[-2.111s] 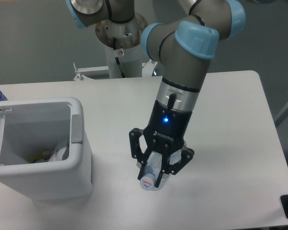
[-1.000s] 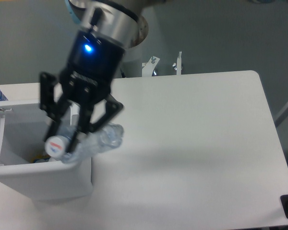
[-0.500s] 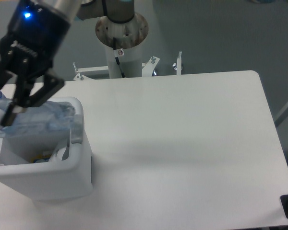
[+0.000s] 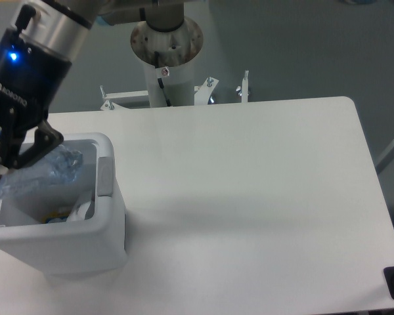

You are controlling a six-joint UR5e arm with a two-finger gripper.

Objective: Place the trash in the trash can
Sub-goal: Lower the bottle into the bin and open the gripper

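One bottle (image 4: 39,172) is pinched between the black fingers (image 4: 43,141) of my hand (image 4: 13,161), which is closed around it at the far left of the picture, partly cut off by the edge. I hold the clear, crumpled bottle above the open mouth of the one trash can (image 4: 105,216), over its left and middle part, not resting on the rim. Its long axis lies tilted: the end nearer the grey tab (image 4: 105,177) sits higher and to the right, and the body slopes down toward the left edge, where the other end runs out of sight, so I cannot see the cap. Inside the bin, low near the front wall, lie a few small bits of rubbish (image 4: 75,211), white and yellowish, too small for me to count or name. The bin stands on the left part of the white counter (image 4: 249,197). A blue light (image 4: 13,56) glows on my wrist above the hand. Behind the counter stands one pale round column (image 4: 165,59) with a metal top.
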